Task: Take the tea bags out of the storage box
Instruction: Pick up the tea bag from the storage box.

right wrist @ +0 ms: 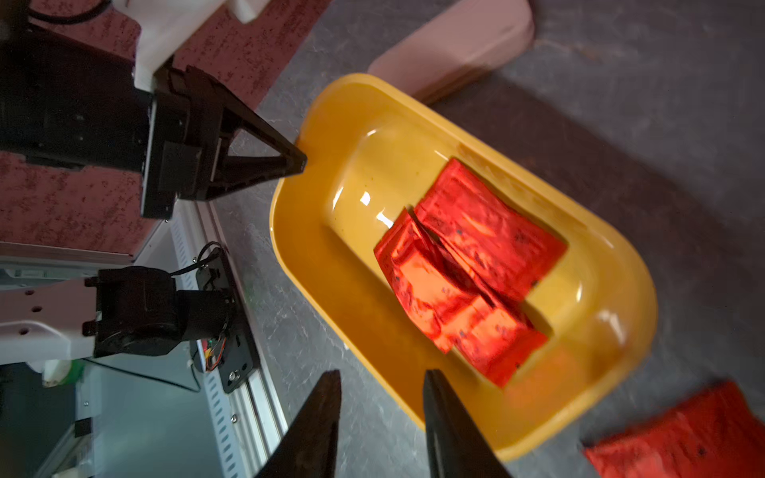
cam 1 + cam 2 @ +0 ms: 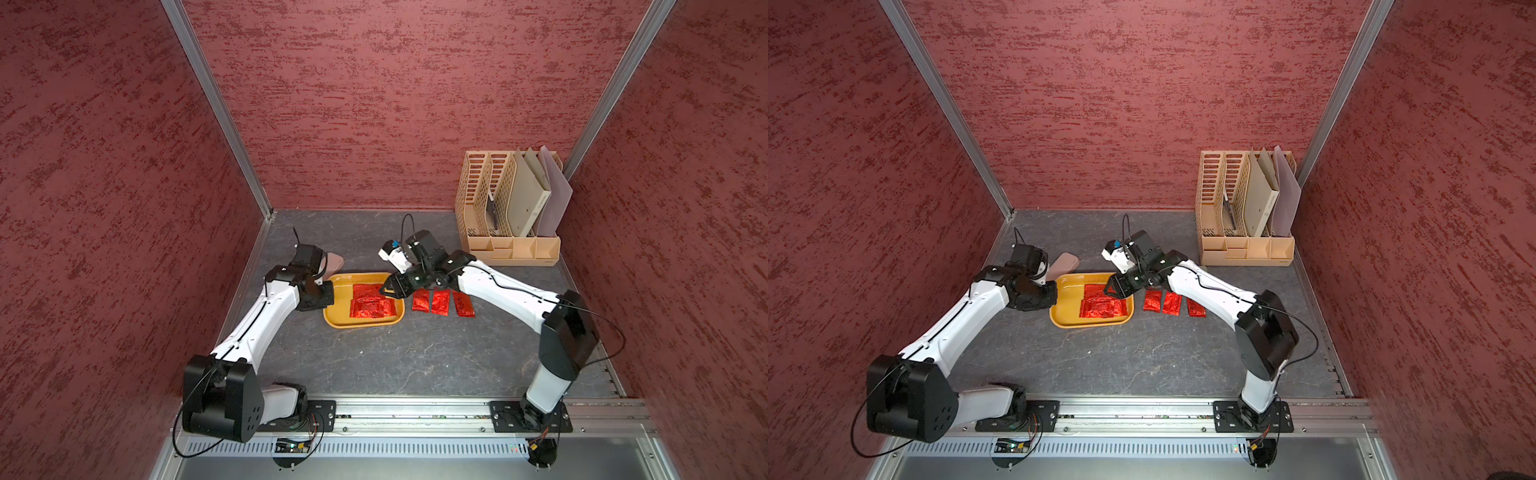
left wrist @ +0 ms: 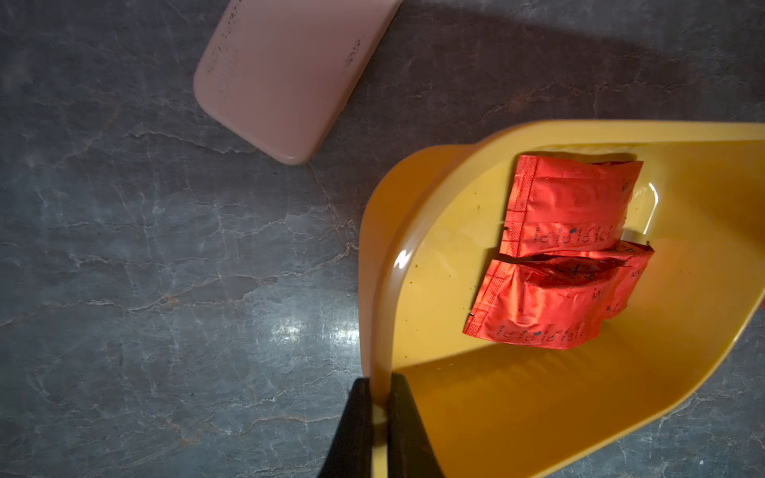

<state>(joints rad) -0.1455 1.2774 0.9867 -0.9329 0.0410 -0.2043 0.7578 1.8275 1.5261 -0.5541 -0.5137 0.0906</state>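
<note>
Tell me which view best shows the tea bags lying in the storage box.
Left wrist: the tea bags in the storage box are sharp, close and unobstructed. Right wrist shows them blurred; both top views show them small, partly hidden by the right hand.

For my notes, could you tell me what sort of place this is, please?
Probably a robot test booth: red textured walls enclose a grey tabletop, and two arms sit on a metal rail.
</note>
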